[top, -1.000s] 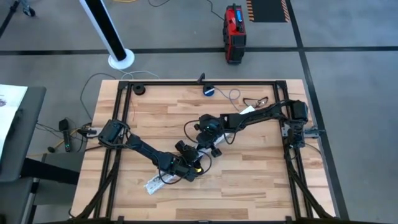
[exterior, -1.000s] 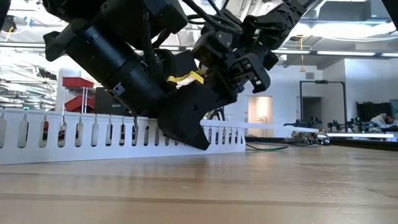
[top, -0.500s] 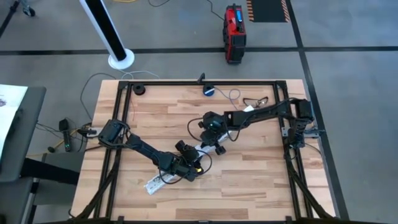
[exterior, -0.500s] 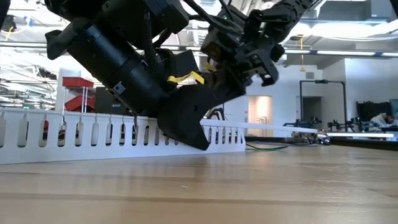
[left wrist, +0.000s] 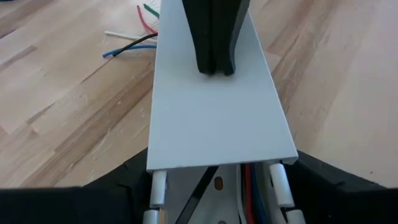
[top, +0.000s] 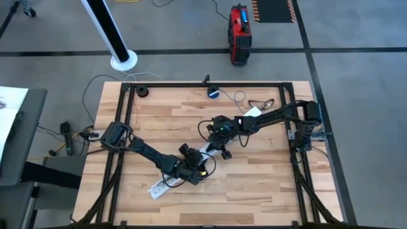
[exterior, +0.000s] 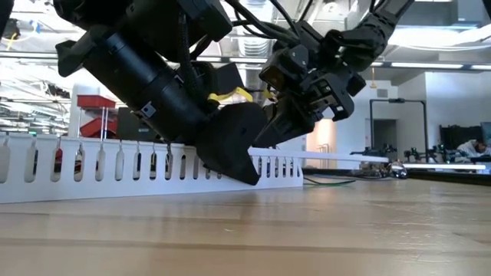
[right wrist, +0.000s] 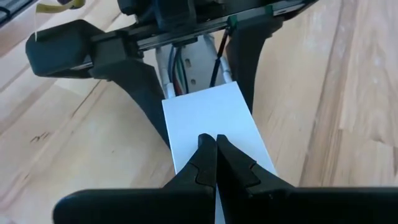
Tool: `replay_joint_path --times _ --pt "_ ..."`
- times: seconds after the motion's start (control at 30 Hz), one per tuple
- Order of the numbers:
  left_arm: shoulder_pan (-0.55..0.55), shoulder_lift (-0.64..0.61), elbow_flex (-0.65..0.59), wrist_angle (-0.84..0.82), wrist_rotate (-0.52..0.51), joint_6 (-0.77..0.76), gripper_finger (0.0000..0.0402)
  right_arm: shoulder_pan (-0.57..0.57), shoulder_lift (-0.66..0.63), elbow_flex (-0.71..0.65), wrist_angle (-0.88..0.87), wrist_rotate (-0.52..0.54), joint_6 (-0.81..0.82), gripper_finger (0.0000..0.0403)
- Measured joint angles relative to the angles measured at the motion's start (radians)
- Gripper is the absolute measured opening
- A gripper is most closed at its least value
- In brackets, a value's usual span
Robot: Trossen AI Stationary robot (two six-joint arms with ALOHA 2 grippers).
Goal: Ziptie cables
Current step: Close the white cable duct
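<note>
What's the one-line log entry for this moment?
left gripper: open, straddling slotted white duct | right gripper: shut, tips pressing flat white cover | wires: inside duct | zip tie: none visible

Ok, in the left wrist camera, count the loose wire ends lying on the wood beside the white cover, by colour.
red wire end: 1
green wire end: 1
white wire end: 1
blue wire end: 1
black wire end: 1
Total: 5

Wooden table (top: 267, 172): white slotted duct (exterior: 115, 165), loose wires (left wrist: 134, 37).
</note>
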Motion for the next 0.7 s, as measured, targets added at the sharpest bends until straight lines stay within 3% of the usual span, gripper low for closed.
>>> replay_joint_path --times 0.4,0.7 --pt "-0.007 0.000 0.001 0.001 0.029 -0.089 0.0240 0.016 0.016 0.000 -0.001 0.036 0.007 0.0000" --pt "-0.057 -0.017 0.001 -0.044 0.054 -0.174 0.0240 0.011 0.065 0.002 0.034 0.006 0.038 0.0000"
